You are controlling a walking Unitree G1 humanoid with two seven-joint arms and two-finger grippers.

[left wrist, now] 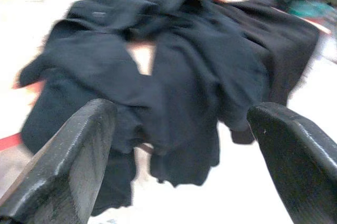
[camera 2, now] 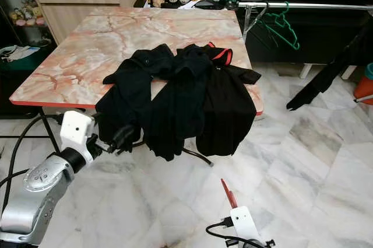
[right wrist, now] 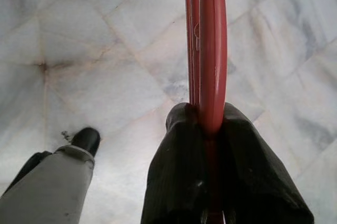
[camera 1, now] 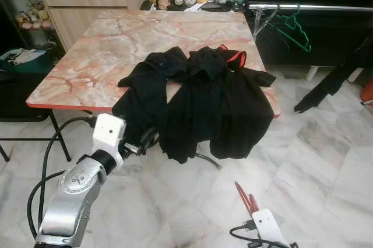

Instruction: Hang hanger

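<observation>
Right wrist view: right end effector (right wrist: 210, 129) clamped on red hanger (right wrist: 206, 45); left end effector (left wrist: 179, 155) open, empty. Keep grip firm; raise hook toward rail (camera 1: 309, 7), upper right.

No text, label, brand, number or sign can be read anywhere in these pictures.

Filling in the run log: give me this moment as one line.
left claw: open, facing black clothes on table | right claw: shut on red hanger, above floor | rail: green hanger
</observation>
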